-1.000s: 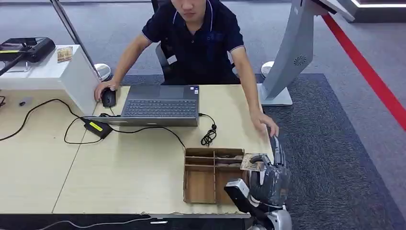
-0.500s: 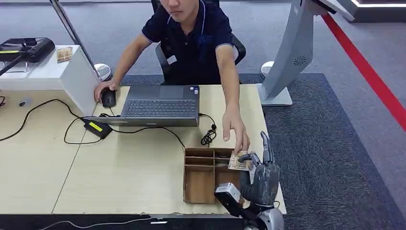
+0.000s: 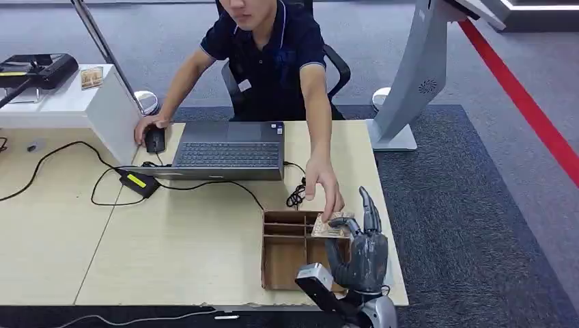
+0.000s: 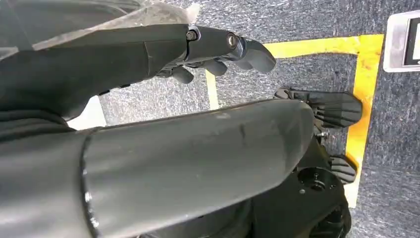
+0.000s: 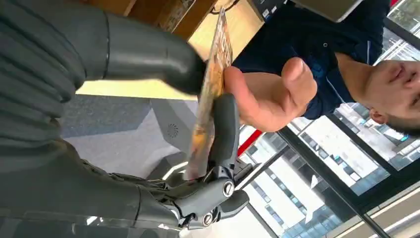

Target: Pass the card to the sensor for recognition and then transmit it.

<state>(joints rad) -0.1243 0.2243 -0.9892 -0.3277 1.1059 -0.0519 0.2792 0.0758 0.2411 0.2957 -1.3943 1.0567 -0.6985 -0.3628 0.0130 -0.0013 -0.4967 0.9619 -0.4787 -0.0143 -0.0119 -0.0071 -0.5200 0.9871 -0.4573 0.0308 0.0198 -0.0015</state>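
My right hand (image 3: 362, 256) pinches a patterned card (image 3: 330, 226) between thumb and a finger, above the back right part of a cardboard divider box (image 3: 287, 263). A seated person's hand (image 3: 324, 186) reaches down and touches the card's upper edge. In the right wrist view the card (image 5: 210, 94) stands edge-on between my thumb and finger, and the person's fingers (image 5: 267, 94) are against its far face. A black device (image 3: 42, 70) sits on a white stand at the far left. My left hand (image 4: 198, 49) hangs beside my body with nothing in it.
An open laptop (image 3: 229, 149) sits at the table's back, with a mouse (image 3: 155, 139) under the person's other hand. A power brick (image 3: 140, 182) and black cables cross the table's (image 3: 171, 246) middle. A grey kiosk (image 3: 416, 75) stands on the carpet to the right.
My right hand has carried the card left, from the box's right edge to above the box. The person's hand has left the table edge and come onto the card.
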